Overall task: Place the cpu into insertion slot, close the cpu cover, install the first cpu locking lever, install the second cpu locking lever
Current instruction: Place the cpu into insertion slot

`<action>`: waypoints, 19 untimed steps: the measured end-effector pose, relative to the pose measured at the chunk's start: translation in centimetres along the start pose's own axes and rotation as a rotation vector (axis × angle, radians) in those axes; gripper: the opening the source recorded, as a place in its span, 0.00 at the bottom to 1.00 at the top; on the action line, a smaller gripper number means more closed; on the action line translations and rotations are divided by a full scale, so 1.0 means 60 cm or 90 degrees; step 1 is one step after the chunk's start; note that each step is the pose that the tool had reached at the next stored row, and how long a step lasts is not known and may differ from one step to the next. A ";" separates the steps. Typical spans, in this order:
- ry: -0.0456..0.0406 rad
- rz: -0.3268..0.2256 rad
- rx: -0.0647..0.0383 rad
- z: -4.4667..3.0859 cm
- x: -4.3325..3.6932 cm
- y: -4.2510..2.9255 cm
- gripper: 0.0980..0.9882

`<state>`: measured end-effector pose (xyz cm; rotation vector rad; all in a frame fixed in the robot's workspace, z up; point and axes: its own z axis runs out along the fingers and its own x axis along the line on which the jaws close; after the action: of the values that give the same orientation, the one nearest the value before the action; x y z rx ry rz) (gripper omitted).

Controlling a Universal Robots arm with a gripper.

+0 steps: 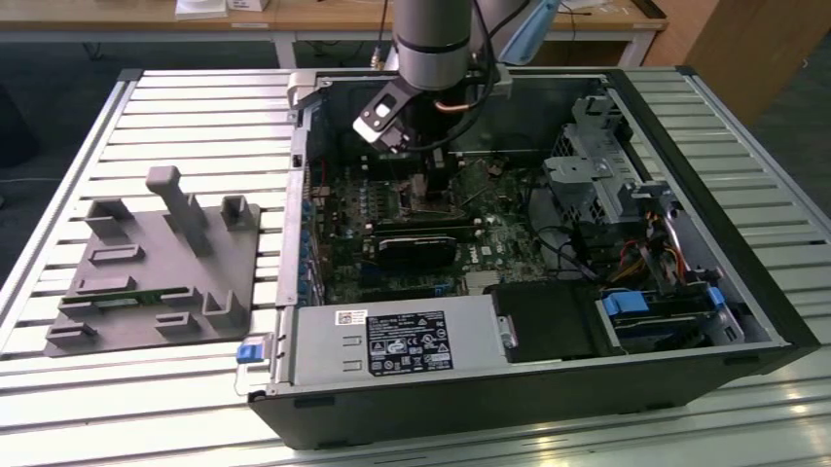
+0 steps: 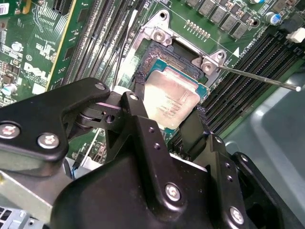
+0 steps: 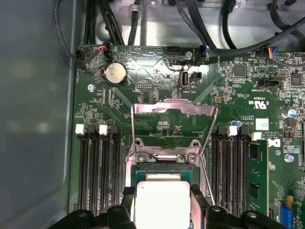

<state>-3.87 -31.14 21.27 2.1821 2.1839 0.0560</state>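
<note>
The cpu (image 2: 170, 98), a small square chip with a silver-grey top, sits between my gripper's (image 2: 167, 104) black fingers (image 2: 137, 93), which press on two opposite edges. It is level, right at the insertion slot (image 2: 167, 53), whose black rim shows beyond the chip; I cannot tell if it is seated or just above. In the first wrist view the cpu (image 3: 162, 202) lies under the gripper (image 3: 162, 206), with the slot (image 3: 162, 168) ahead of it. The cpu cover (image 3: 174, 108) stands raised open behind the slot. A thin locking lever (image 2: 259, 79) sticks out sideways, unlatched. In the exterior view the gripper (image 1: 429, 190) reaches down into the computer case.
Long black memory slots (image 3: 97, 167) flank the socket on both sides. A black graphics card (image 1: 418, 243) lies just in front of the socket, a power supply (image 1: 389, 341) at the case's near edge, a drive cage (image 1: 591, 175) on the exterior view's right. A grey fixture (image 1: 150, 263) stands outside the case.
</note>
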 end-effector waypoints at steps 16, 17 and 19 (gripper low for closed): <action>-0.0006 0.008 0.000 0.010 -0.013 -0.001 0.50; -0.0006 0.008 0.000 0.012 -0.013 -0.001 0.50; -0.0006 0.008 0.000 0.015 -0.013 -0.001 0.50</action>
<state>-3.87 -31.91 20.37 2.1955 2.1699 0.0553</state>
